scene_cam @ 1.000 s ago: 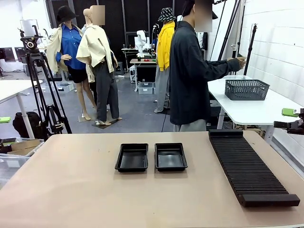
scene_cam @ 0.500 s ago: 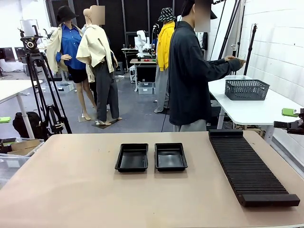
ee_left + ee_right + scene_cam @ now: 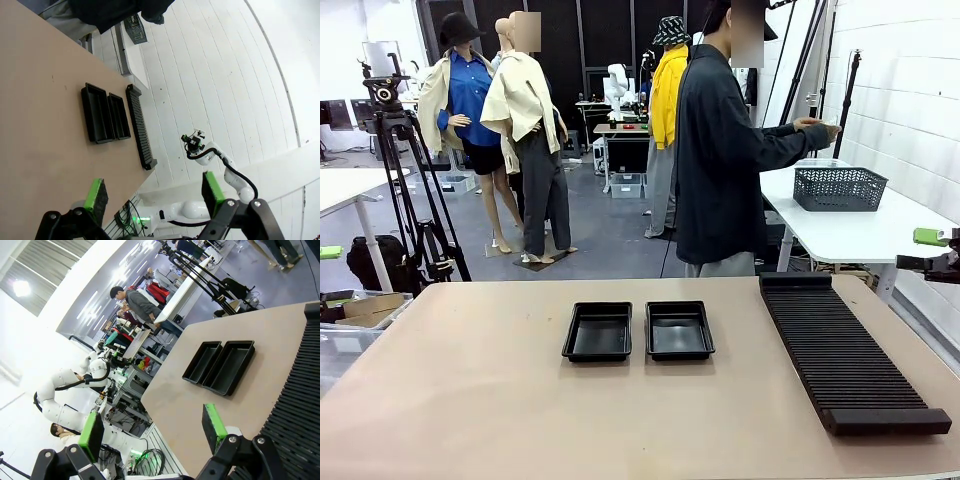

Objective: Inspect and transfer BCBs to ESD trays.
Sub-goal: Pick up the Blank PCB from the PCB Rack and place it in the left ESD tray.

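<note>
Hanging spread and empty, left gripper (image 3: 152, 192) and right gripper (image 3: 152, 430) are both well apart from the 2 ESD trays (image 3: 598, 342); the right looks nearer.

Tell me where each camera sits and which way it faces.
Front: fixed on the robot's side, facing across the tan table at two shallow black plastic trays, a long black ribbed rack and the standing person.
Left wrist: high beside the table, looking past the open left gripper; the white right arm beyond.
Right wrist: high, looking past the open right gripper.
All three share the trays and rack.
</note>
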Robot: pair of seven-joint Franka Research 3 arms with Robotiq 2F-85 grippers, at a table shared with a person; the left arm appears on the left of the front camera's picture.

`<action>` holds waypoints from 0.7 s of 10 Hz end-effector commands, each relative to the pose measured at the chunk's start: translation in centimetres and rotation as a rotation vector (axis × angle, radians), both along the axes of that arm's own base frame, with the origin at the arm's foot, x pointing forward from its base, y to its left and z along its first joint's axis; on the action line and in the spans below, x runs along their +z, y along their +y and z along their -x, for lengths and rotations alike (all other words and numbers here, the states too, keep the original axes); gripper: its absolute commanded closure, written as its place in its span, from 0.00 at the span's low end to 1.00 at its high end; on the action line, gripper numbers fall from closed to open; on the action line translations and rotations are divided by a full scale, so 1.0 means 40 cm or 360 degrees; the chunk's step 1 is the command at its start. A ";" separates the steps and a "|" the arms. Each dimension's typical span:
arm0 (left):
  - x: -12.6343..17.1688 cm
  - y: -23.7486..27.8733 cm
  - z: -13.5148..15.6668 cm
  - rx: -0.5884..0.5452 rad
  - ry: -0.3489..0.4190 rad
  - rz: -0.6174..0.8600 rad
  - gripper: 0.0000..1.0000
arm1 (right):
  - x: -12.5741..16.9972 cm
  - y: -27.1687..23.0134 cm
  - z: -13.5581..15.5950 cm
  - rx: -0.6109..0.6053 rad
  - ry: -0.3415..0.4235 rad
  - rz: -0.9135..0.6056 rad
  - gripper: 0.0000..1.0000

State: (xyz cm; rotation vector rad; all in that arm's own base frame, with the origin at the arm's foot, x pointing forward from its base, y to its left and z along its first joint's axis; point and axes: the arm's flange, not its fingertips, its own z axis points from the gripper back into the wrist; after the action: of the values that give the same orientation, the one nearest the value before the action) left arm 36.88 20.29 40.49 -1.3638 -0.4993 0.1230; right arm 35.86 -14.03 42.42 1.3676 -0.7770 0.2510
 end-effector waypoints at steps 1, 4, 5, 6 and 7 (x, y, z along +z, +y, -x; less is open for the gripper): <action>0.006 0.002 0.005 0.0007 -0.0005 -0.0002 0.00 | 0.003 0.004 0.005 -0.0013 0.0018 0.0001 0.00; 0.006 0.002 0.005 0.0007 -0.0005 -0.0002 0.00 | 0.003 0.004 0.005 -0.0013 0.0018 0.0001 0.00; 0.006 0.002 0.005 0.0007 -0.0005 -0.0002 0.00 | 0.003 0.004 0.005 -0.0013 0.0018 0.0001 0.00; 0.006 0.002 0.005 0.0007 -0.0005 -0.0002 0.00 | 0.003 0.004 0.005 -0.0013 0.0018 0.0001 0.00; 0.006 0.002 0.005 0.0007 -0.0005 -0.0002 0.00 | 0.003 0.004 0.005 -0.0013 0.0018 0.0001 0.00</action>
State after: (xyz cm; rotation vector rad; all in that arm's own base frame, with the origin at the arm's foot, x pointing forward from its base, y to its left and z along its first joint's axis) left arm 36.88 20.29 40.49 -1.3638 -0.4993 0.1230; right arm 35.86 -14.03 42.42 1.3676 -0.7770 0.2510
